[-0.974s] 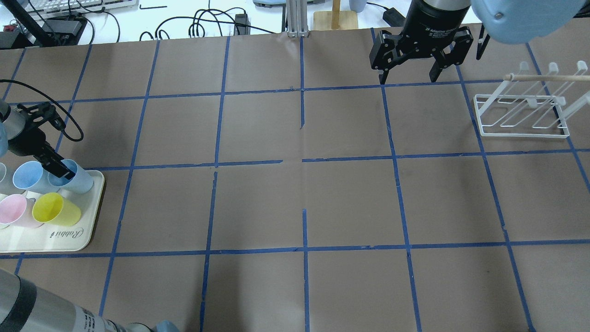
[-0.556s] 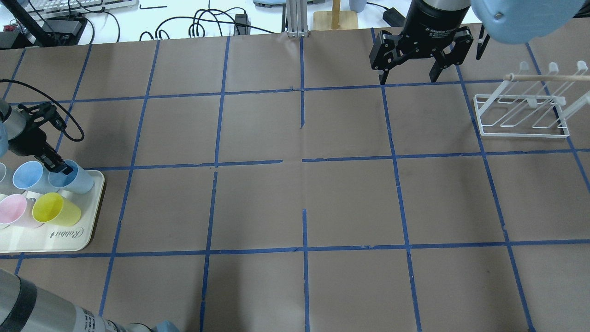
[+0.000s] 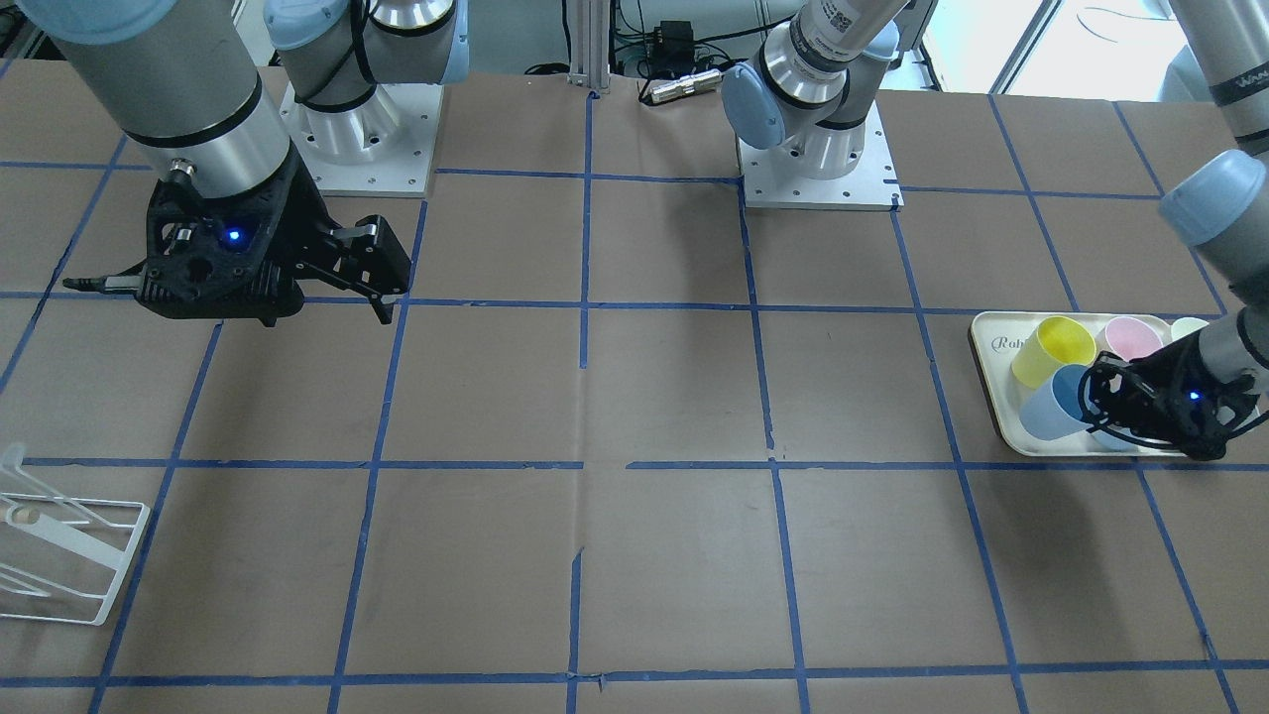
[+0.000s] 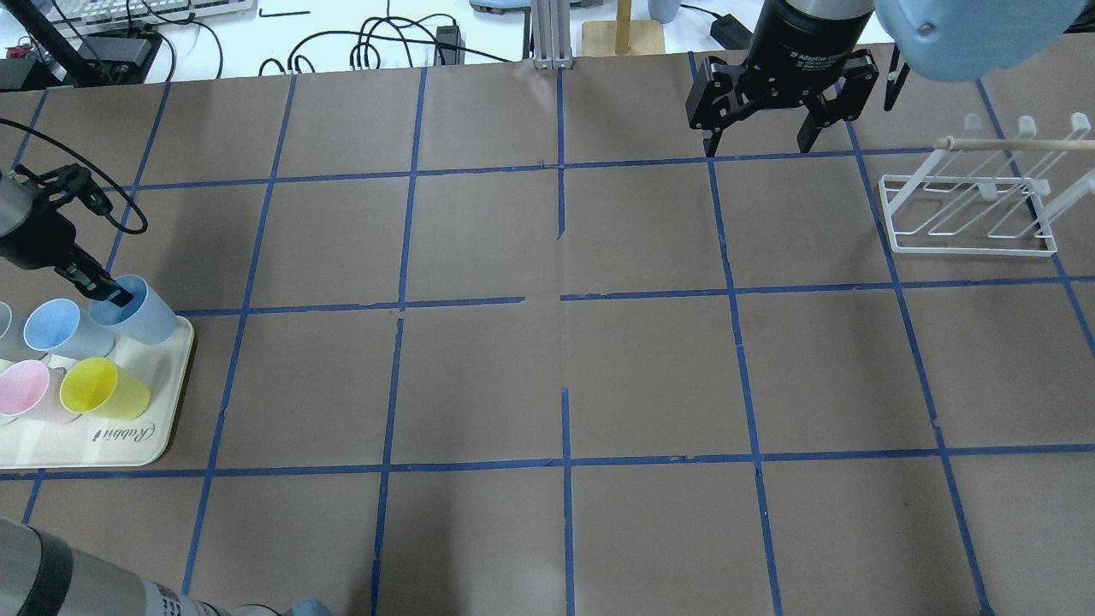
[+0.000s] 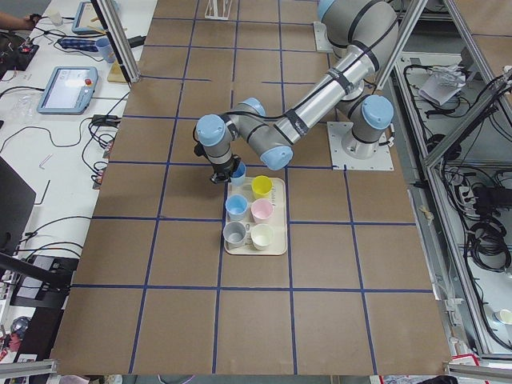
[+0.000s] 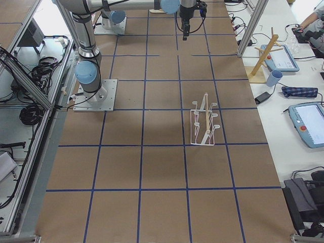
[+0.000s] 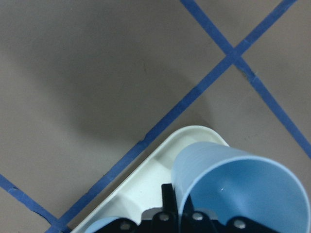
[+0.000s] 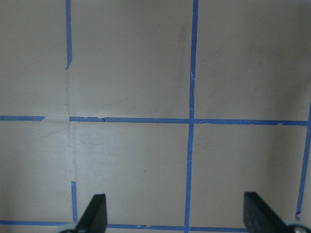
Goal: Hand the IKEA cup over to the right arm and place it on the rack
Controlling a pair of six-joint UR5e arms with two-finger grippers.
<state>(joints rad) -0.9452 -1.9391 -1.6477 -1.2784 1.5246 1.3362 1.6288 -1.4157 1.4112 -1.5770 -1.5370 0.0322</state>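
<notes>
My left gripper [image 4: 109, 293] is shut on the rim of a light blue IKEA cup [image 4: 141, 311], one finger inside it, and holds it tilted over the far right corner of the cream tray [image 4: 120, 438]. The cup also shows in the front view [image 3: 1051, 405] and the left wrist view [image 7: 238, 187]. The second light blue cup [image 4: 58, 328] stands on the tray. My right gripper [image 4: 758, 141] is open and empty, high over the far side of the table. The white wire rack [image 4: 971, 216] stands at the far right, empty.
A yellow cup [image 4: 103, 389] and a pink cup [image 4: 24, 392] stand on the tray, with more cups at its left end. A thin wooden rod [image 4: 1018, 144] crosses above the rack. Blue tape lines grid the brown table.
My left gripper has risen and drawn back toward the far side with the blue cup; the cup has come up off the tray floor. The right arm has not moved.
</notes>
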